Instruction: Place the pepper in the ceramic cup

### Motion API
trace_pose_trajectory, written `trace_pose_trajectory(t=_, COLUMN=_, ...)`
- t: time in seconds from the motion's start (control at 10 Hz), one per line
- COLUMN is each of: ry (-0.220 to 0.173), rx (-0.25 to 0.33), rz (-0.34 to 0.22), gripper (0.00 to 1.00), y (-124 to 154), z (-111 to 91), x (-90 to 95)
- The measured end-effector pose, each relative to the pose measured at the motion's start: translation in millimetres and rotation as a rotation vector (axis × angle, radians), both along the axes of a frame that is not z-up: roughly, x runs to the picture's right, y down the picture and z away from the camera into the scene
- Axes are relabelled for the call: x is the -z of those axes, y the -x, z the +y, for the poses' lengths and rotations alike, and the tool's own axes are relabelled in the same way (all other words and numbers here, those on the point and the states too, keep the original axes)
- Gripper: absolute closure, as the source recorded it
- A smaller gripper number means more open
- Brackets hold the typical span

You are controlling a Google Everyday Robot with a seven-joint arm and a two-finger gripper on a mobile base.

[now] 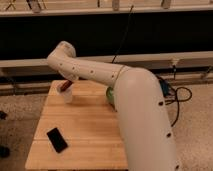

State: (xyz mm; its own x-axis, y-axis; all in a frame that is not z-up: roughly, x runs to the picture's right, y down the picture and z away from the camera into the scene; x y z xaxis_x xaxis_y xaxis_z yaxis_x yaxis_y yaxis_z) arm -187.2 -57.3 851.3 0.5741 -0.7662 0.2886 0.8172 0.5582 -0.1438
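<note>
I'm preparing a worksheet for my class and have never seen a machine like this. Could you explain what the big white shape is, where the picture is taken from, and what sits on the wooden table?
The white shape is a robot arm, seen from one camera looking down past it. It reaches over a wooden table. Its end effector is at the table's far left corner, directly above a pale ceramic cup. A reddish pepper shows there, at the cup's mouth. A black phone lies flat near the front left. Something green peeks out behind the arm; I cannot tell what.
</note>
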Motion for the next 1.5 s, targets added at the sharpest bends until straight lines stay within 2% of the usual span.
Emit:
trace_pose_trajectory(t=0.3, ry=-0.041, rx=-0.011, rz=0.003, gripper=0.97, y=-2.5, z=-19.3, x=-11.3)
trace_pose_trajectory(t=0.5, ry=-0.066, rx=0.0, rz=-0.003, gripper=0.96, y=-0.6, z=-23.3, x=-10.1)
trace_pose_trajectory(t=0.9, ry=-0.101, rx=0.051, rz=-0.041, gripper=0.57, y=10.2, z=-20.6, x=-4.8)
trace_pose_trajectory(t=1.2, ry=-0.106, rx=0.071, rz=-0.065, gripper=0.27, y=11.3, z=-19.9, x=-2.3)
trace_pose_trajectory(t=1.3, ry=-0.107, rx=0.072, rz=-0.073, gripper=0.21, y=10.6, z=-20.5, x=-1.4)
trace_pose_trajectory(t=1.5, ry=-0.107, rx=0.069, rz=-0.084, gripper=0.2, y=8.5, z=-22.1, x=0.5)
